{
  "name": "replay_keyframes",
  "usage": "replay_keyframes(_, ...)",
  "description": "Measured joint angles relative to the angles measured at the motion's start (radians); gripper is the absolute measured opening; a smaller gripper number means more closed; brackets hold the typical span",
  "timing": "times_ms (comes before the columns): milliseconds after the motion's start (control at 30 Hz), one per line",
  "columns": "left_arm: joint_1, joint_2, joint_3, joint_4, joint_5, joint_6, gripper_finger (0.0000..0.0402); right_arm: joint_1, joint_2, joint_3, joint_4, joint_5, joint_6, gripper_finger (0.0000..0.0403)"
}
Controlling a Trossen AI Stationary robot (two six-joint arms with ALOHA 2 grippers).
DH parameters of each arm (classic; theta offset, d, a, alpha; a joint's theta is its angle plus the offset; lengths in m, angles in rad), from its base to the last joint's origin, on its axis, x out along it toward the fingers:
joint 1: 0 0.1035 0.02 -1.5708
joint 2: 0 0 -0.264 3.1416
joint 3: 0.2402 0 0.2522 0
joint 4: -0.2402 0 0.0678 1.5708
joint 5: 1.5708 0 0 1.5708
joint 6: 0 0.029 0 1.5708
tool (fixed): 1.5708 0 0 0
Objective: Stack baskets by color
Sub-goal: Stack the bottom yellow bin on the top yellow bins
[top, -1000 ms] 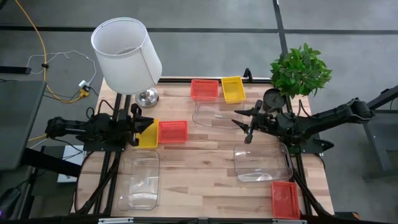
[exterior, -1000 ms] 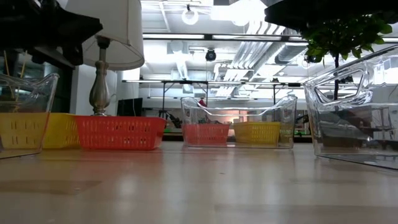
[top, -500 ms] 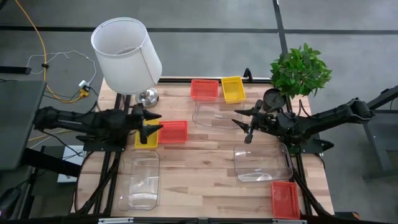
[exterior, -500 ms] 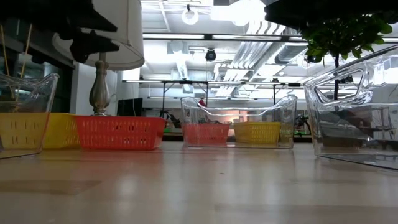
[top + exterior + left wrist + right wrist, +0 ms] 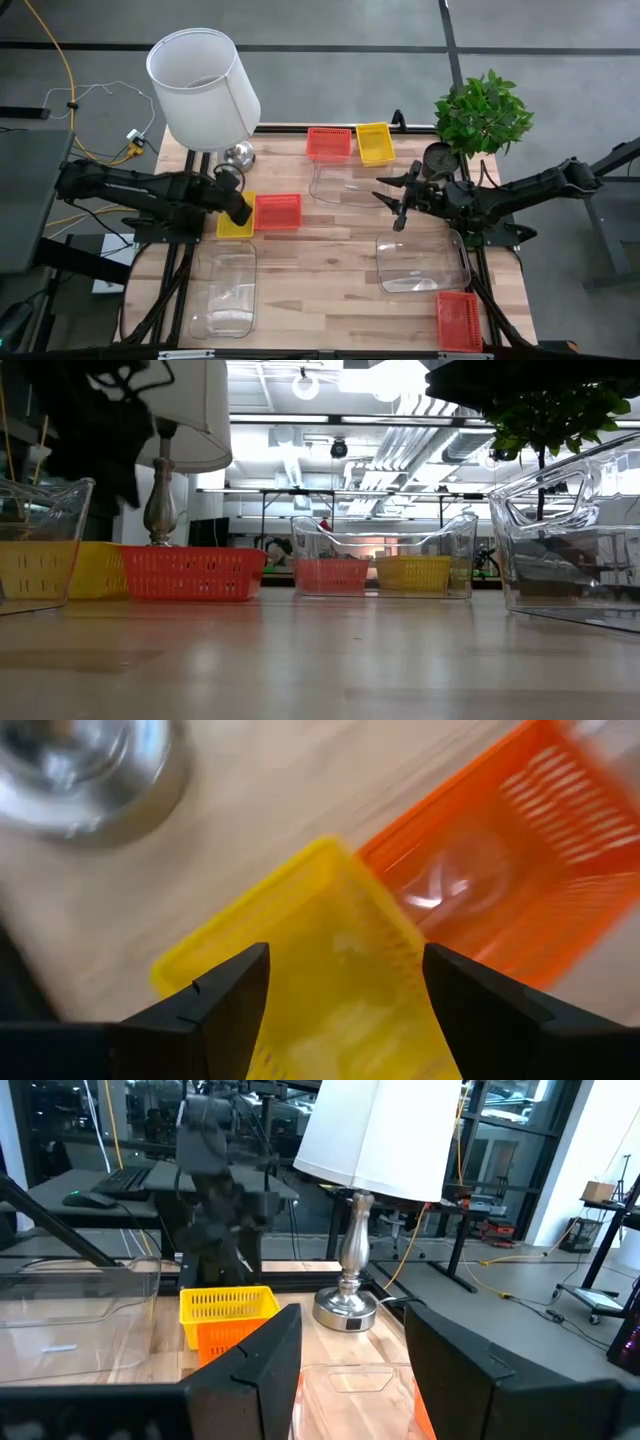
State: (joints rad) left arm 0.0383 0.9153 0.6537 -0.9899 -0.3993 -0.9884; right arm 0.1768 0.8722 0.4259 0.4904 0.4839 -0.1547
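From above I see a wooden table [image 5: 330, 260] with my two dark arms reaching in from either side. My left gripper [image 5: 240, 208] hangs over the left part of the table, directly above a yellow mesh basket [image 5: 234, 222] that lies flat on the wood. Its fingers [image 5: 215, 1005] are spread wide with nothing between them; through the wrist camera the yellow basket fills the gap below them, and I cannot tell for certain whether the fingertips touch it. A red-orange mesh basket [image 5: 278, 211] sits just beside the yellow one, on the side toward the table's middle, and the two appear to touch edge to edge.

At the far edge of the table, a second red-orange basket [image 5: 329, 143] and a second yellow basket [image 5: 375, 143] sit side by side. A third red-orange basket [image 5: 460, 320] lies at the near right corner. Three clear plastic tubs are spread about: one near the left front [image 5: 224, 290], one at right front [image 5: 422, 262], and one in the middle toward the back [image 5: 345, 183].

My right gripper [image 5: 398, 203] waits above the right half of the table, fingers parted and holding nothing.

A lamp with a white shade [image 5: 203, 88] stands at the far left corner, and a green potted plant [image 5: 482, 112] at the far right.
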Motion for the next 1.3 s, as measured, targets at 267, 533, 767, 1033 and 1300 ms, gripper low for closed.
replay_keyframes(267, 0.000, 0.082, -0.038, -0.071, -0.001, -0.145, 0.0250, 0.000, 0.000, 0.000, 0.000, -0.005, 0.000, 0.0167)
replay_keyframes(533, -0.022, 0.155, -0.039, -0.138, -0.001, -0.256, 0.0250, 0.000, 0.000, 0.000, -0.004, -0.004, 0.001, 0.0167)
replay_keyframes(767, -0.064, 0.258, -0.039, -0.144, -0.034, -0.318, 0.0250, 0.000, 0.000, 0.000, -0.014, -0.003, 0.023, 0.0167)
replay_keyframes(1033, -0.067, 0.389, -0.039, -0.144, -0.044, -0.333, 0.0250, 0.000, 0.000, 0.000, -0.016, -0.003, 0.024, 0.0167)
replay_keyframes(1300, -0.066, 0.432, -0.039, -0.100, -0.001, -0.319, 0.0248, 0.000, 0.000, 0.000, -0.016, -0.003, 0.024, 0.0167)
